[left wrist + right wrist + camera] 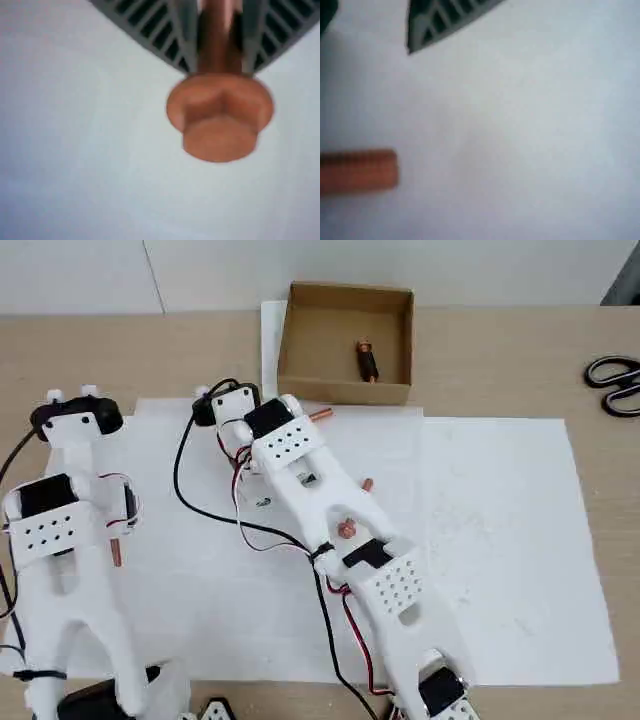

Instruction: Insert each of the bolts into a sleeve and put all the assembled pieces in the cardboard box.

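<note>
The left hand (219,56) is gripping a copper bolt (220,117) by its shank, with the head standing clear of the jaws over the white paper (500,540). The right hand (298,412) is hanging low just in front of the cardboard box (345,390), and another copper bolt (357,170) is lying beside it. I cannot tell whether that hand is clamping that bolt or only resting next to it. One assembled piece (367,360) is already lying in the box.

The two hands are sitting well apart, so the mating is likely to be the weak point. With the jaws covering much of the shank (the head end being the free one), little bare shank may be showing to enter the bore. A slight tilt could jam the bolt or knock it loose. If the other bolt is lying free, a nudge could send it rolling across the paper. A loose copper piece (367,483) is lying close beside the right arm, where a sweep could be pushing it away.
</note>
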`<state>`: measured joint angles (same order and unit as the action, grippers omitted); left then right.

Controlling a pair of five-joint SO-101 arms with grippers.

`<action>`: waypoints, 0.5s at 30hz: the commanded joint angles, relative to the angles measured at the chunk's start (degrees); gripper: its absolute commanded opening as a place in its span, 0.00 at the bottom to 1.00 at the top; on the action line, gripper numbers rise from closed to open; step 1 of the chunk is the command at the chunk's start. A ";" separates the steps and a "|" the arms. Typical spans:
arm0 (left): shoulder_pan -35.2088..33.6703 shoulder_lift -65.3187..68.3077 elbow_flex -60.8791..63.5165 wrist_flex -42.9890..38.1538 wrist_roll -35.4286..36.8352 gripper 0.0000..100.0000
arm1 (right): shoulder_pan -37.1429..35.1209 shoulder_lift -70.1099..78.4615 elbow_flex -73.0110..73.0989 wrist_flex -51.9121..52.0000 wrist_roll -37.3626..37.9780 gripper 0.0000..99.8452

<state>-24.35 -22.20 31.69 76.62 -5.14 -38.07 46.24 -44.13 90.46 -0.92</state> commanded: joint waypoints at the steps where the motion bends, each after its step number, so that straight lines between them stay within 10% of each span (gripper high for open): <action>1: -0.26 -2.46 -0.31 -1.05 0.00 0.01 | 0.57 -0.22 -1.76 -1.45 0.09 0.21; 15: -0.18 -2.46 -0.31 -1.05 0.00 0.01 | 0.66 1.98 -1.76 -3.21 0.09 0.19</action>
<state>-24.35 -22.20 31.69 76.62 -5.14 -37.98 47.82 -44.13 87.74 -0.92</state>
